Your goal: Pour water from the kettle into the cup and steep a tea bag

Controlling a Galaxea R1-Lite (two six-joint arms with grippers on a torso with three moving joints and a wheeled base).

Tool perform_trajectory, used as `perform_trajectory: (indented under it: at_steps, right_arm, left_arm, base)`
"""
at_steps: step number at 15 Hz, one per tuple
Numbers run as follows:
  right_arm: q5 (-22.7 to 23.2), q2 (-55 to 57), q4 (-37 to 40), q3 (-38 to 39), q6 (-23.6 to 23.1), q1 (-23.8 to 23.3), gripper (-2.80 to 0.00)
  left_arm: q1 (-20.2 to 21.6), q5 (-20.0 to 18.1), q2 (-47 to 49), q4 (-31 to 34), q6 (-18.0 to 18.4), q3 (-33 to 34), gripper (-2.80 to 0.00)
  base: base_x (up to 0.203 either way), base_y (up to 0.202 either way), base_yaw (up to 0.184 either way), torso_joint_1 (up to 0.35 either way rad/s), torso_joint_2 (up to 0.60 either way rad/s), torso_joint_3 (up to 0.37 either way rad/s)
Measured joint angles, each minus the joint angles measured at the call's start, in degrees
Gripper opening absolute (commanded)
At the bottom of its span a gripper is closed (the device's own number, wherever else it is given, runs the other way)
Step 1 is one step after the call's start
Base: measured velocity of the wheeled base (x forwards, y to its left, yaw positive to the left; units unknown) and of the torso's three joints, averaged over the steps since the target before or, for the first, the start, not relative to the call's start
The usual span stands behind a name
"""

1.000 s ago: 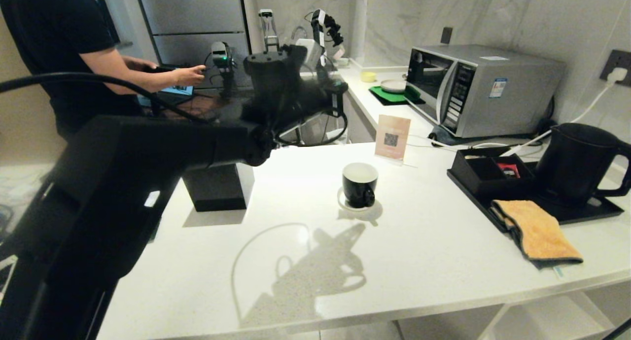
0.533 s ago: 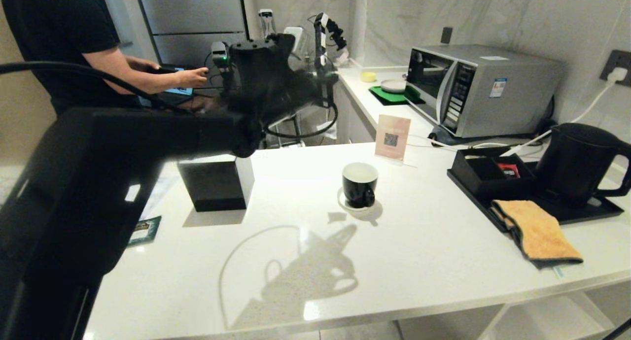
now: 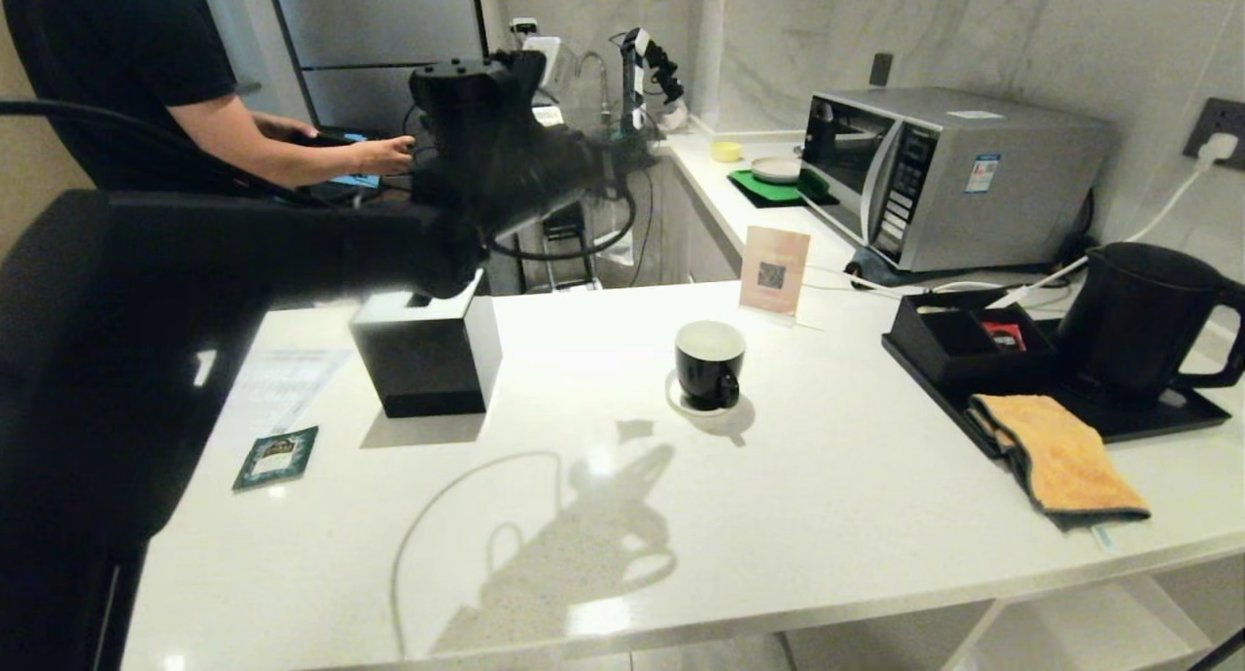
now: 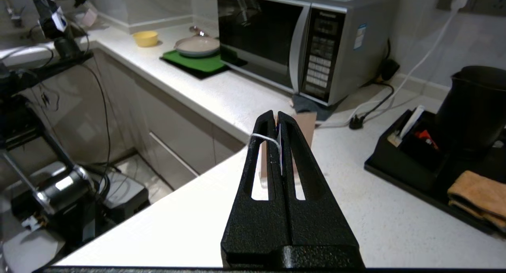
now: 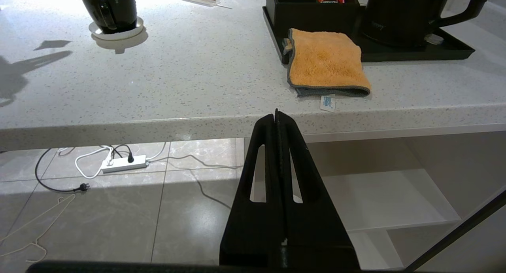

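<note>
Cup (image 3: pixel 710 365): upright near the middle of the counter (image 3: pixel 827 515), on a small white saucer (image 3: pixel 673 396), white inside showing, handle turned toward 6 o'clock. Nothing touching it.

Kettle (image 3: pixel 1138 321): well apart at the cup's 3 o'clock, upright on a black tray (image 3: pixel 1182 416), handle at the far right, cable running back to a wall socket. On the same tray, beside the kettle toward the cup, a black divided box (image 3: pixel 958 345) with a red sachet (image 3: pixel 1005 335) in one compartment. Orange cloth (image 3: pixel 1060 457) folded at 4 o'clock, draped over the tray's front edge onto the counter.

Left claw (image 4: pixel 276 118): raised above the counter's far edge, near the middle, at about 10 o'clock from the cup, clear of the surface; narrow, fingers pressed together on a white string (image 4: pixel 263 137) and a thin slip between them. What hangs below, hidden.

Right claw (image 5: pixel 276 114): closed tight, holding nothing, parked higher than the counter's near edge, over the tiled floor.

Black cube tissue box (image 3: pixel 428 355) at the cup's 9 o'clock. Small dark packet (image 3: pixel 277 457) flat at 8 o'clock. Pink sign card (image 3: pixel 773 270) upright at 1 o'clock. Microwave (image 3: pixel 934 175) behind, at 2 o'clock.

Person (image 3: pixel 117 68) in a black shirt beyond the counter at 10 o'clock, one hand (image 3: pixel 384 153) stretched toward equipment.
</note>
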Motion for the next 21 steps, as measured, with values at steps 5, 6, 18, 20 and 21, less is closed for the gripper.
perform_trajectory:
  at_steps: [5, 6, 18, 20, 21]
  right_arm:
    - [0.00, 0.00, 0.00, 0.00, -0.02, 0.00, -2.80]
    - [0.00, 0.00, -0.02, 0.00, 0.00, 0.00, -2.80]
    - [0.00, 0.00, -0.02, 0.00, 0.00, 0.00, -2.80]
    - [0.00, 0.00, 0.00, 0.00, 0.00, 0.00, -2.80]
    - [0.02, 0.00, 0.00, 0.00, -0.01, 0.00, -2.80]
  left_arm:
    - [2.45, -0.60, -4.11, -0.31, 0.20, 6.94, -2.80]
    - [3.13, -0.65, -4.97, -0.31, 0.19, 8.05, -2.80]
    - [17.68, -19.31, -16.45, 0.62, 0.02, 20.26, -2.80]
    - [20.31, -25.02, -17.77, 0.54, 0.02, 22.06, -2.80]
    - [21.42, -27.85, -18.21, 0.38, 0.02, 22.68, -2.80]
  base:
    - [0.000, 0.000, 0.000, 0.000, 0.00, 0.000]
    - [0.000, 0.000, 0.000, 0.000, 0.00, 0.000]
    - [0.000, 0.000, 0.000, 0.000, 0.00, 0.000]
    - [0.000, 0.000, 0.000, 0.000, 0.00, 0.000]
    - [0.000, 0.000, 0.000, 0.000, 0.00, 0.000]
